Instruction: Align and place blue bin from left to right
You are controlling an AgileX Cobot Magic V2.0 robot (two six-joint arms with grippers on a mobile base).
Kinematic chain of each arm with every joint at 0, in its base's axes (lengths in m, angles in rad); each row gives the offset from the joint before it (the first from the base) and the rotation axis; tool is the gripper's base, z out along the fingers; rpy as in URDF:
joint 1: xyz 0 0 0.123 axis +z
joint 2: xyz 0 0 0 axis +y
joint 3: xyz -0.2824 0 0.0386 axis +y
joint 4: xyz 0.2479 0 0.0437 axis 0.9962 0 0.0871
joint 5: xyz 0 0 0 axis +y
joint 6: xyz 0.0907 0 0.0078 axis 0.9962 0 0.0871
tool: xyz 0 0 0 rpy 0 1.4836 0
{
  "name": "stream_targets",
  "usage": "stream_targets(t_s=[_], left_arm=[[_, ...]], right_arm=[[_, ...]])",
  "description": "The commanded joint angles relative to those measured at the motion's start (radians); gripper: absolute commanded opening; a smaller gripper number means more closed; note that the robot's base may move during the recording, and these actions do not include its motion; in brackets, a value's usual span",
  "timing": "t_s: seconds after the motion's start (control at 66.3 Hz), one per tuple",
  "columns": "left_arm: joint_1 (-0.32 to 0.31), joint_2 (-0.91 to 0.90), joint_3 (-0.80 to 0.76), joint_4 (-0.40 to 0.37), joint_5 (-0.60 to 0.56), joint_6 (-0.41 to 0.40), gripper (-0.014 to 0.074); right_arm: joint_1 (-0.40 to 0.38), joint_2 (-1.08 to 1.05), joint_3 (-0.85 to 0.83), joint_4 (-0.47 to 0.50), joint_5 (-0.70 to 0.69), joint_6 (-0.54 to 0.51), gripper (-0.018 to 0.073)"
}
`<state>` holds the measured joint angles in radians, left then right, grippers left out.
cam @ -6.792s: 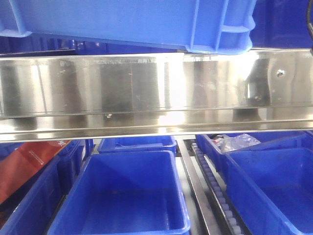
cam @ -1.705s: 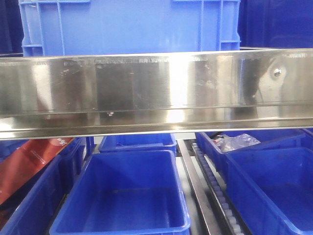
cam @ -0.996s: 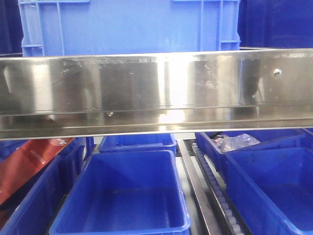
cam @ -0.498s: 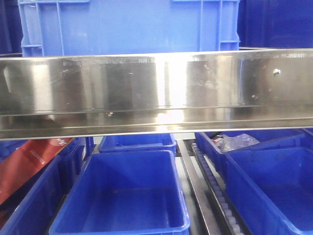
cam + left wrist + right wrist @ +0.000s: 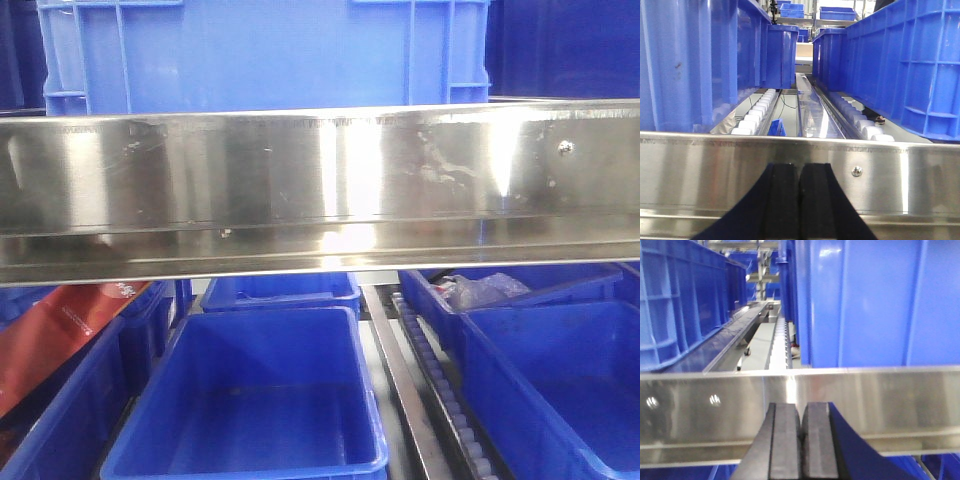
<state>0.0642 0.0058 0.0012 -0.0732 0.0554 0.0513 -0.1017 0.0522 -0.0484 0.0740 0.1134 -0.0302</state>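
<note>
Since the earliest frame, the blue bin (image 5: pixel 265 55) has settled squarely upright behind the steel rail (image 5: pixel 320 185). Bulky, stiff and probably light, it suits rim-lip grasps. Left end effector (image 5: pixel 799 192) and right end effector (image 5: pixel 802 437) are both closed, empty.

From the front view I can't see the blue bin (image 5: pixel 265 55) whole: the frame's top edge cuts its rim, and the steel rail (image 5: pixel 320 190) hides its base. Beyond my left gripper (image 5: pixel 800 187), pads pressed together, the far bins (image 5: pixel 837 12) are too small to read. My right gripper (image 5: pixel 802 437) shows a blurred background.
</note>
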Motion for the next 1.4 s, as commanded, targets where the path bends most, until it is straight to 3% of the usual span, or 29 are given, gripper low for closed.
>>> stream_targets(t_s=[0.0,0.136,1.389], left_arm=[[0.0,-0.006,-0.001,-0.002,-0.02,0.001,-0.0111],[0.0,-0.006,-0.001,-0.002,-0.02,0.001,-0.0111],[0.0,-0.006,-0.001,-0.002,-0.02,0.001,-0.0111]], right_arm=[[-0.007,-0.052,0.048,0.012,-0.043,-0.014,-0.0069],[-0.007,-0.052,0.048,0.012,0.004,-0.014,-0.0069],[-0.007,-0.052,0.048,-0.001,-0.009,-0.014,-0.0069]])
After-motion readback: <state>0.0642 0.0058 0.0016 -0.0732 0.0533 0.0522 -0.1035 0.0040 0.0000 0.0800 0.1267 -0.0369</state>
